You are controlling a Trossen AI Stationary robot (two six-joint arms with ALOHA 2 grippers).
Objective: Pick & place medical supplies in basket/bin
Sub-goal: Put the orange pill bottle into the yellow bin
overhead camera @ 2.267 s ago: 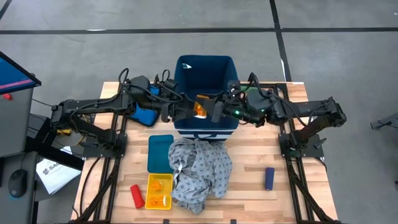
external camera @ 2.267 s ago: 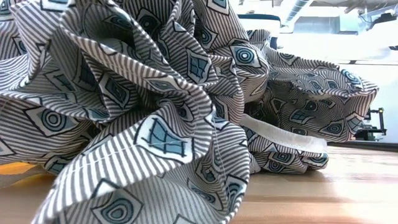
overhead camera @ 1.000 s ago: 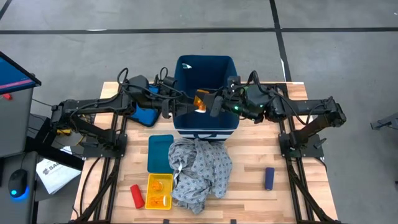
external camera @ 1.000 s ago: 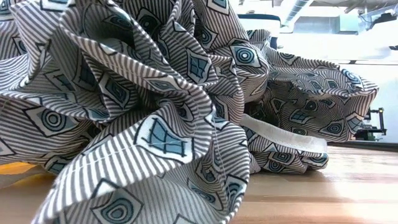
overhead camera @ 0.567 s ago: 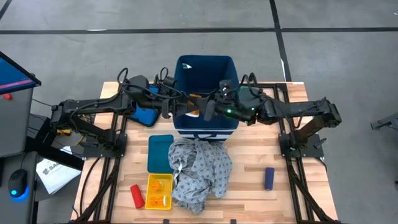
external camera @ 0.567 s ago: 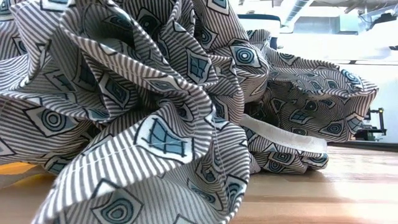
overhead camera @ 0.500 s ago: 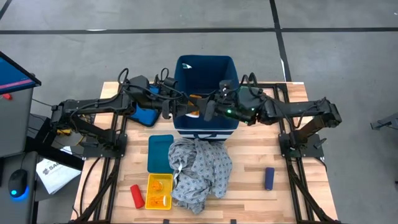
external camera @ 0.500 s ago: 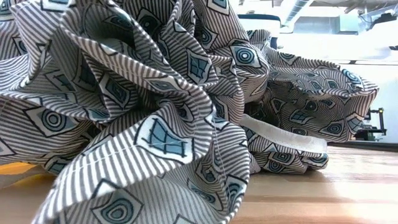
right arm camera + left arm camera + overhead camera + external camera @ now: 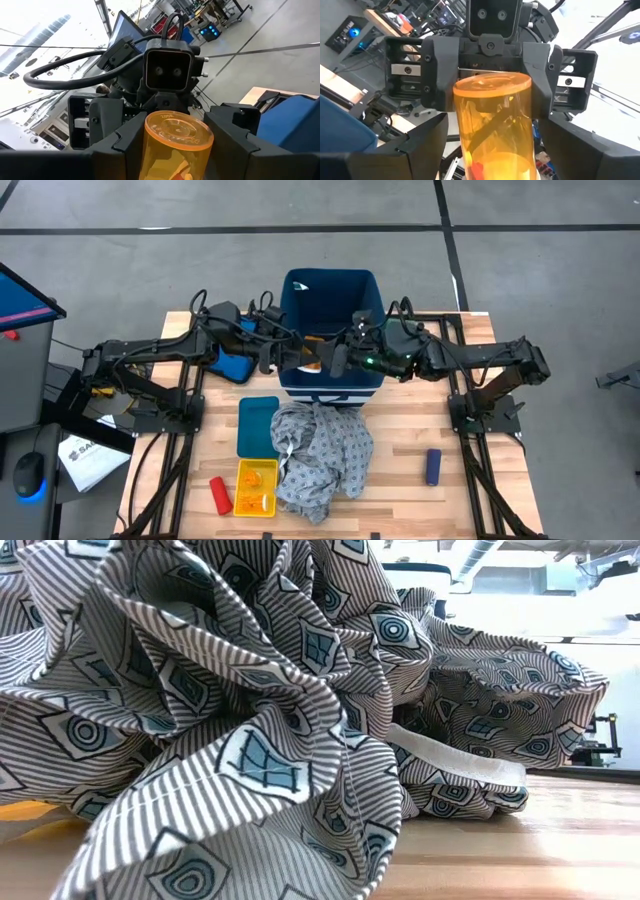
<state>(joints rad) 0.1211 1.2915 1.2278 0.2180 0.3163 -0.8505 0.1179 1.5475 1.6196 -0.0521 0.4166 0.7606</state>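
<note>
Orange pill bottle (image 9: 312,364) held between both hands over the navy bin (image 9: 331,300).
Since a second ago it has stayed at about the same height between the left hand (image 9: 298,363) and right hand (image 9: 322,364), each pinching it. On the desk (image 9: 400,500): one gown (image 9: 322,458), one red cylinder (image 9: 218,495), one dark-blue cylinder (image 9: 432,467).

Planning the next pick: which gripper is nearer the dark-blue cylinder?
Right. The right gripper is over the bin, on the dark-blue cylinder's side; the left gripper sits farther away.
</note>
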